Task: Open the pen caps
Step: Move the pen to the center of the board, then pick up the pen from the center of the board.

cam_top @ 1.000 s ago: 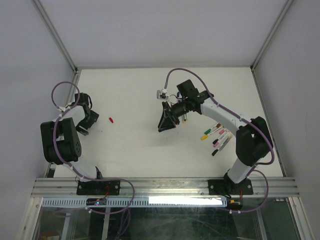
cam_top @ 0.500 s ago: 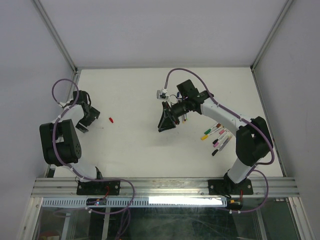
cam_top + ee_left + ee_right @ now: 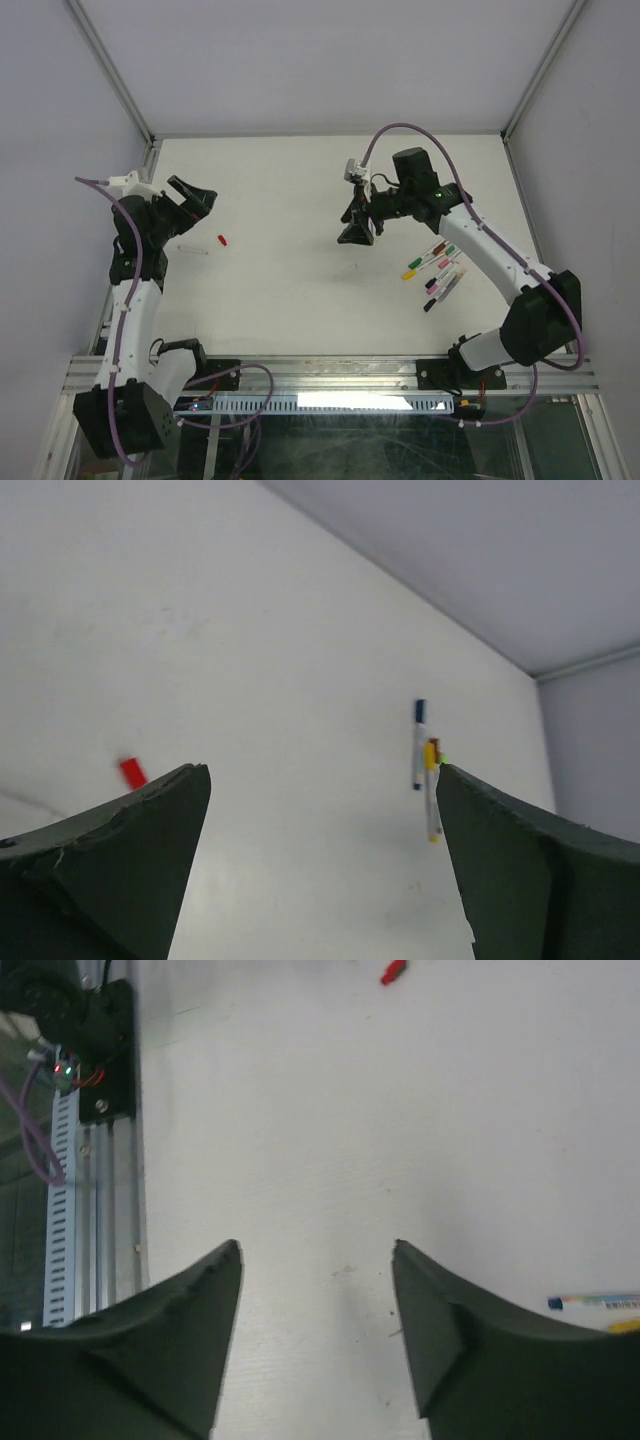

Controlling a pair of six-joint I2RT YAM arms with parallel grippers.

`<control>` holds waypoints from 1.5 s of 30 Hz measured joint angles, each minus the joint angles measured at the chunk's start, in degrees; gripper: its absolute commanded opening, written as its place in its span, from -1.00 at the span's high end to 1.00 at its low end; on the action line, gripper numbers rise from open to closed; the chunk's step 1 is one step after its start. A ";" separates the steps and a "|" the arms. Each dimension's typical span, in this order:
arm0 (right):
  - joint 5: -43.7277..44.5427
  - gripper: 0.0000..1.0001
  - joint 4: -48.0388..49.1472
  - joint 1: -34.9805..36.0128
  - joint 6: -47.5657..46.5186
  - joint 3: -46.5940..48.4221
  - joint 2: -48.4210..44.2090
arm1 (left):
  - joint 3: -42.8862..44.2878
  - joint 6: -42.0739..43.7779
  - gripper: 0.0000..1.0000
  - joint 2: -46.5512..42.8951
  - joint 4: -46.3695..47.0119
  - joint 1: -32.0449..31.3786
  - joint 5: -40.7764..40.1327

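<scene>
One red pen cap (image 3: 222,240) lies alone on the white table (image 3: 290,290), left of centre. It also shows in the left wrist view as a red pen cap (image 3: 131,772) and at the top of the right wrist view as a red pen cap (image 3: 392,970). Several capped pens (image 3: 435,268) lie bunched at the right, seen far off as pens (image 3: 425,760). My left gripper (image 3: 198,203) hangs open above the table, up-left of the cap, its jaws (image 3: 320,772) wide and empty. My right gripper (image 3: 356,234) is open near the middle, with nothing between its jaws (image 3: 316,1248).
A slim pale barrel (image 3: 193,247) lies just left of the red cap. Two pen ends show at the right edge of the right wrist view. The metal rail with wiring (image 3: 90,1160) runs along the table's near edge. Side walls close in left and right.
My left arm has lifted and swung up with its jaws opened wide; a slim barrel now lies by the red cap. My right gripper has moved right and back, jaws wider.
</scene>
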 measured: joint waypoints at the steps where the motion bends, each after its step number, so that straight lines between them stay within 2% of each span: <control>1: 2.21 -0.63 1.11 -0.55 0.50 -1.01 -2.12 | -2.25 -0.66 -0.98 -2.82 3.45 0.00 3.04; 3: 5.60 -0.76 2.54 -1.22 0.96 -2.08 -4.94 | -6.88 -3.56 -0.98 -6.34 10.49 0.00 8.61; 6: 9.40 -0.77 2.71 -1.33 1.05 -1.86 -6.21 | -12.74 -9.44 -0.98 -7.13 20.33 -0.04 17.27; 9: 10.32 -0.76 1.40 -1.88 1.42 -1.51 -4.72 | -14.34 -11.61 -0.98 -4.17 23.89 -2.14 21.77; 11: 8.61 -0.76 2.71 -4.11 1.75 -3.45 -4.11 | -14.27 -9.97 -0.98 -4.22 23.30 -8.00 19.32; 12: 7.67 -0.76 3.30 -6.01 1.95 -5.29 -4.26 | -14.01 -8.35 -0.98 -4.87 22.60 -13.70 16.57; 15: 5.75 -0.74 3.72 -12.09 2.29 -9.94 -4.79 | -13.66 -5.18 -0.96 -5.84 21.99 -24.55 10.80; 17: 4.37 -0.74 4.24 -16.41 2.89 -12.55 -5.44 | -13.66 -4.04 -0.93 -5.60 22.38 -29.99 7.39; 25: 1.25 -0.72 10.10 -26.32 6.54 -17.55 -11.17 | -15.98 -3.93 -0.93 -2.23 28.30 -42.23 -2.84; 29: 1.46 -0.71 11.85 -28.41 8.09 -17.79 -11.23 | -18.01 -4.52 -0.90 -0.26 32.09 -47.71 -6.43; 34: 1.53 -0.69 13.03 -29.70 9.81 -18.01 -11.19 | -17.35 -5.31 -0.89 6.56 34.75 -52.02 -10.78; 40: 1.51 -0.69 13.40 -30.10 10.71 -18.01 -11.19 | -11.32 -6.14 -0.76 16.31 32.96 -57.18 -19.12; 45: 1.57 -0.69 13.42 -30.40 10.95 -18.01 -11.17 | 1.36 -6.71 -0.74 28.41 26.58 -59.30 -25.59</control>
